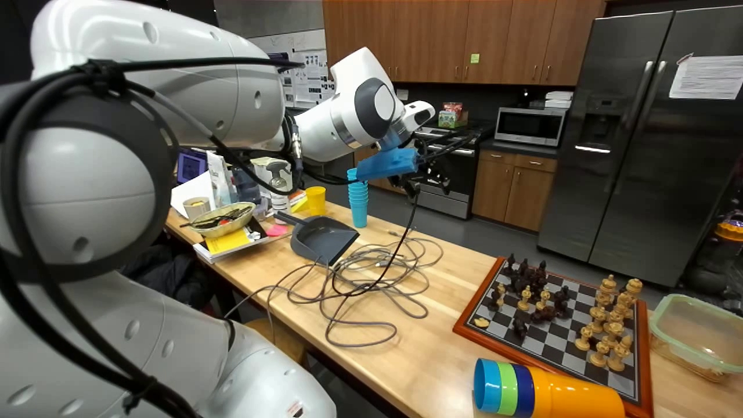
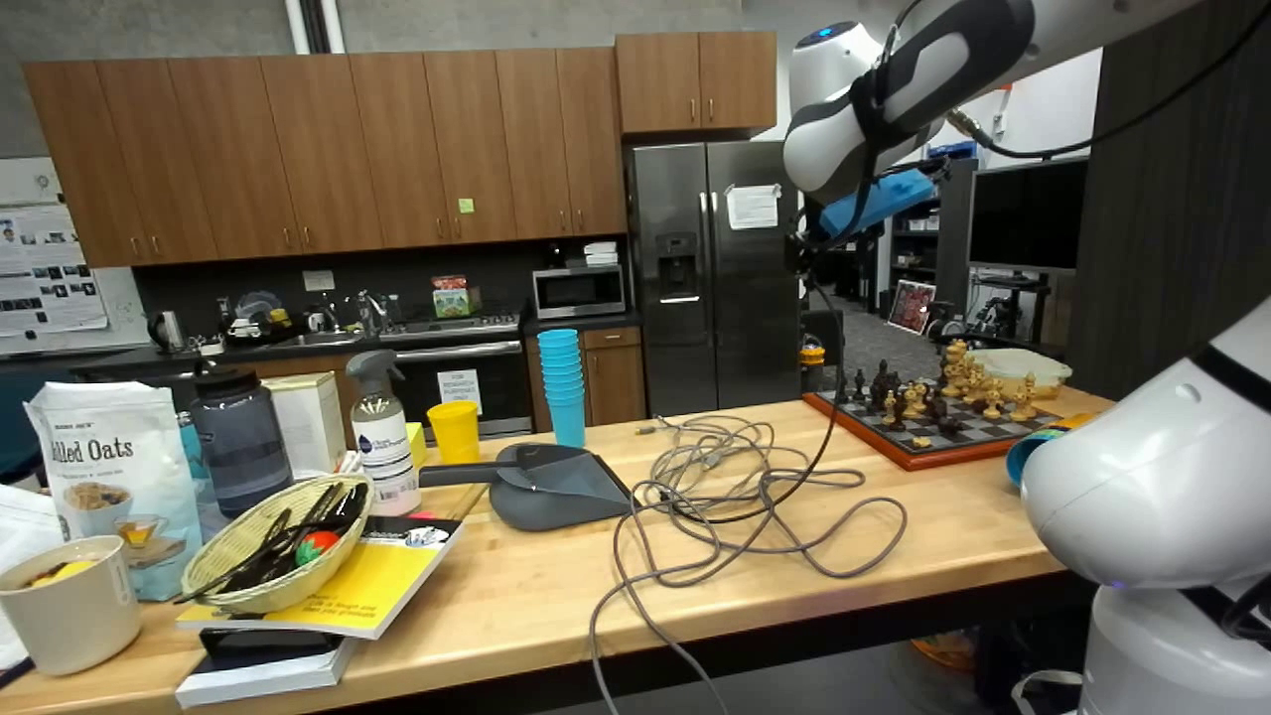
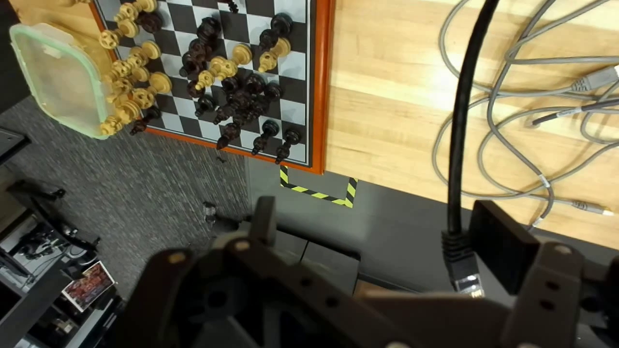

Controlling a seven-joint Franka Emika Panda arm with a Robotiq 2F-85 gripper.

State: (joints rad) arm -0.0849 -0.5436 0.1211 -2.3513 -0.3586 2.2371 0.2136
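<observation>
Yeah, my fingers [image 3: 505, 246] are spread wide, black cable [image 3: 458, 121] between them right near one, trailing down to the wooden table [image 3: 387, 96]; chess board [image 3: 321, 96] sits on it, fridge [image 1: 615, 197] and cupboards [image 1: 435, 40] beyond.

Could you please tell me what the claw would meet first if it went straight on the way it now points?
Apart from the plug seemingly between its jaws, the open claw would probably meet the floor just past the table; depth is unclear, so it might catch the table first.
</observation>
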